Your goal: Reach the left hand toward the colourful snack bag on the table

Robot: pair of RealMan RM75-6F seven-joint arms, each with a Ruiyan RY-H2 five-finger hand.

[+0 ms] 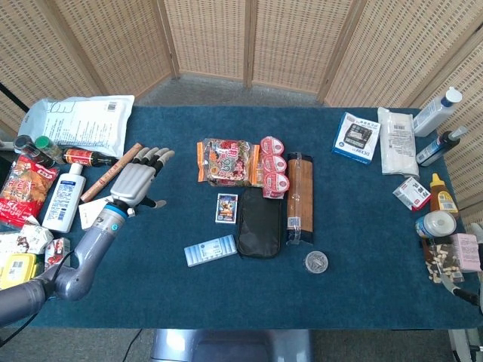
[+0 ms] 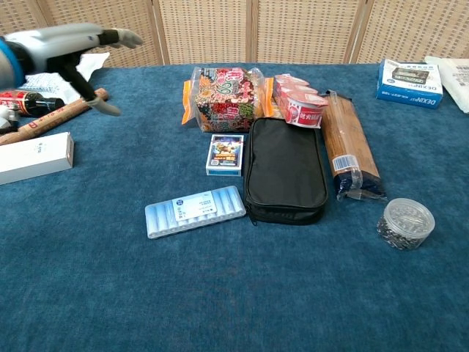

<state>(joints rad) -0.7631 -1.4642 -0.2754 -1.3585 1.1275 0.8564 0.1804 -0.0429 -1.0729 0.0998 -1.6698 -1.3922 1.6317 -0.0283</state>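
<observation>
The colourful snack bag (image 1: 226, 161) (image 2: 223, 98) lies flat near the middle of the blue table, orange edges on both sides. My left hand (image 1: 138, 181) (image 2: 77, 48) hovers above the table to the left of the bag, palm down, fingers apart and stretched toward it, holding nothing. A clear gap separates the fingertips from the bag. My right hand shows only partly, at the right edge of the head view.
Beside the bag are red-lidded cups (image 1: 273, 166), a long brown packet (image 1: 299, 197), a black pouch (image 1: 259, 222), a card box (image 1: 226, 208) and a pale blue strip (image 1: 210, 250). Under my left arm lie a white box (image 2: 33, 157) and a brown roll (image 1: 113, 171). Bottles and packets crowd both table ends.
</observation>
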